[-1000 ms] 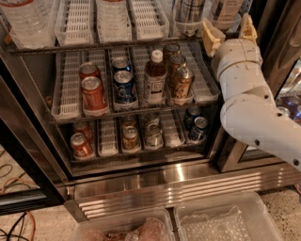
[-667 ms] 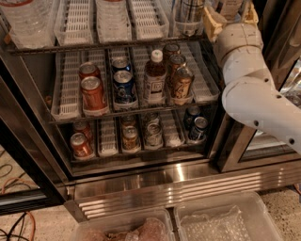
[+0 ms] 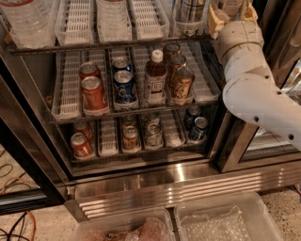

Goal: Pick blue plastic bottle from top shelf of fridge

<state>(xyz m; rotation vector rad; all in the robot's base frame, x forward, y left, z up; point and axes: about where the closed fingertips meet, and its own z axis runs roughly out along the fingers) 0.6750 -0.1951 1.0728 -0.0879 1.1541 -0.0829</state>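
We see the fridge [image 3: 188, 187] open, its racks lined with white slotted lane trays [image 3: 141, 19]. On the top shelf [image 3: 117, 45] two lanes show bare. A clear ribbed water bottle [image 3: 26, 19] stands at the far left, and a dark can [image 3: 190, 12] stands towards the right. Just right of that can, the blue plastic bottle [image 3: 231, 4] shows only as a pale band at the upper edge of the view.

On the middle rack we find two red cans [image 3: 93, 92], two blue cans [image 3: 124, 87], a brown bottle with a white cap [image 3: 154, 80] and a row of gold-brown cans [image 3: 181, 81]. The lowest rack holds more red cans [image 3: 80, 143], four mixed cans [image 3: 141, 135] and dark blue cans [image 3: 197, 127].

On the floor in front are two clear bins. The left bin [image 3: 94, 225] has something pinkish in it, and the right bin [image 3: 263, 207] holds crinkled clear plastic.

The gripper [image 3: 232, 15] is at the right end of the top shelf. Its jaws stand wide apart, one on each side of the bottle's band, and we cannot see them pressing on it.

A second ago the gripper hung slightly lower, at the top shelf's right end, with its jaws wider apart. It has since risen slightly. The cans and bottles have not moved.
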